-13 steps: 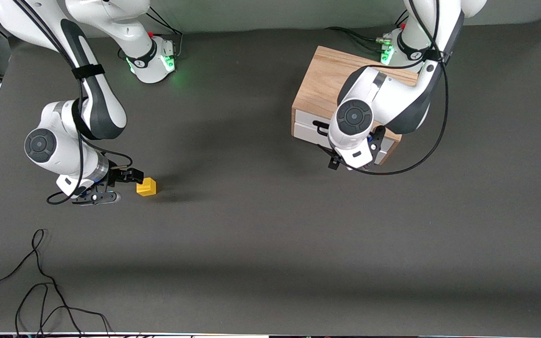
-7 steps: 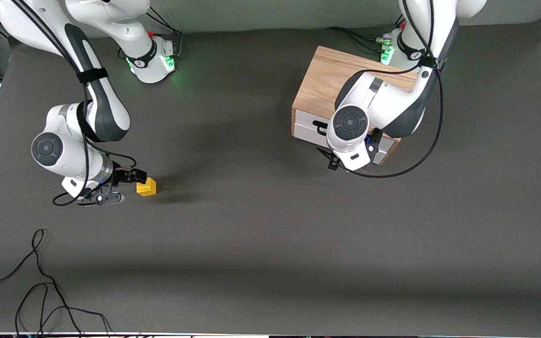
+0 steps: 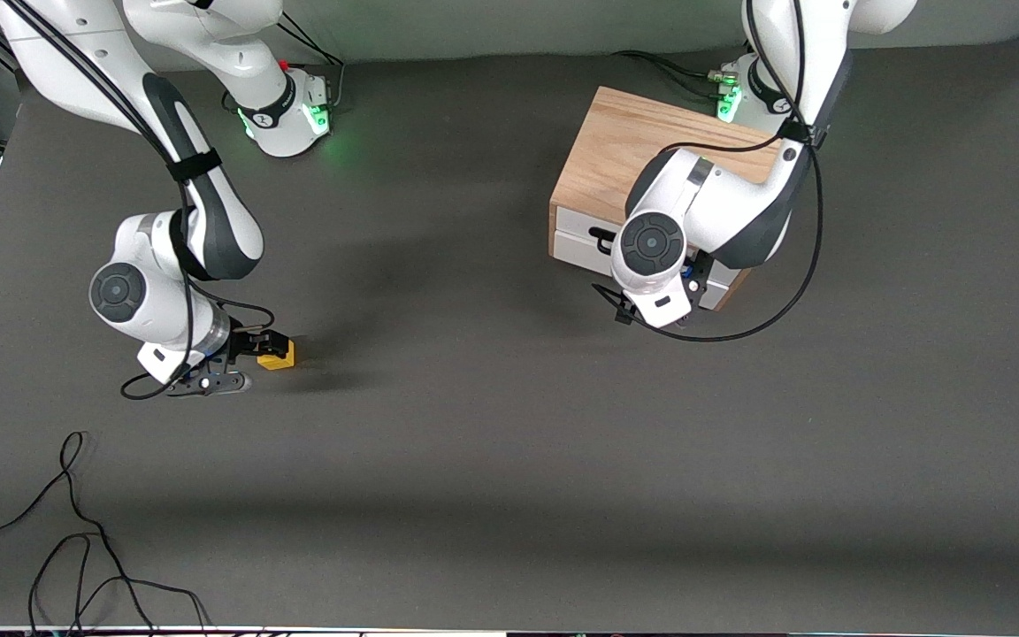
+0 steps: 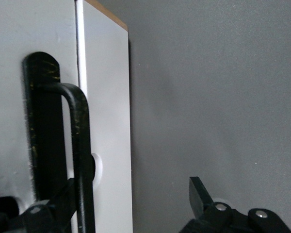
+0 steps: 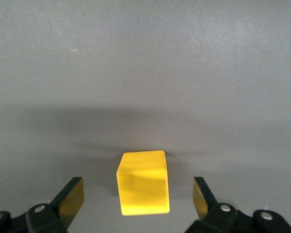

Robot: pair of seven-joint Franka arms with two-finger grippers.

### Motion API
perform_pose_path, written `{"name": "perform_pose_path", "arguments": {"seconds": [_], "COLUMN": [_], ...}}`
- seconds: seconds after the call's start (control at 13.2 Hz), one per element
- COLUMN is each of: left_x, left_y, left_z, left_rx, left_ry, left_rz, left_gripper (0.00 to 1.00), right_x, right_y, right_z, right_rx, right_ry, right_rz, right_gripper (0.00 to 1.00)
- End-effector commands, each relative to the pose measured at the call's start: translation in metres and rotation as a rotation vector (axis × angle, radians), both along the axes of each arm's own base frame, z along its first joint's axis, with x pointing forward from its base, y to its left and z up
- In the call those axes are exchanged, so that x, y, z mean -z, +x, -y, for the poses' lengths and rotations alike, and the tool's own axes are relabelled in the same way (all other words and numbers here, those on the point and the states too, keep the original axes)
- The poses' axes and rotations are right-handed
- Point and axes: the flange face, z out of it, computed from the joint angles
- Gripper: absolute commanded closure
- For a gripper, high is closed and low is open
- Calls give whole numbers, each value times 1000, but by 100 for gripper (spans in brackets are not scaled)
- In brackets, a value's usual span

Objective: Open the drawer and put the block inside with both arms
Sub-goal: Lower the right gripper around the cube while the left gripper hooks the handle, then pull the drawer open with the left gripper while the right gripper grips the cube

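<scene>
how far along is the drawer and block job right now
Done: nothing yet; the drawer looks shut. In hand: the open left gripper is at the drawer's handle, and the open right gripper is coming down toward the block on the table. Left: pull, grasp, carry, place inside.

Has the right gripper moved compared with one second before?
Yes. The right gripper has shifted toward the block, which lies where it was; the open fingers are still above it.
</scene>
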Motion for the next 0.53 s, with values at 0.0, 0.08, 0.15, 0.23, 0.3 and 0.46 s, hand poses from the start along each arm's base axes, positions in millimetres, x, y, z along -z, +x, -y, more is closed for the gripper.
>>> {"name": "perform_pose_path", "arguments": {"seconds": [0.0, 0.08, 0.15, 0.23, 0.3, 0.46], "left_x": [4, 4, 2, 3, 5, 3], "left_y": [-1, 0, 1, 1, 1, 4], "left_z": [6, 6, 6, 7, 7, 7], "left_rx": [-8, -8, -7, -7, -4, -2], "left_ry": [6, 6, 3, 3, 0, -7], "left_rz": [18, 19, 23, 23, 25, 34], "left_gripper": [0, 0, 0, 0, 0, 0], "right_x": [14, 17, 20, 25, 29, 32], "right_y": [-8, -11, -13, -15, -16, -16], "right_z": [-2, -2, -1, -1, 0, 0], "right_rx": [-7, -8, -13, -13, -13, -13], "right_ry": [-13, -13, -13, -13, -13, -14], "right_rz": [11, 11, 17, 21, 21, 20], "right_gripper": [0, 0, 0, 0, 0, 0]}}
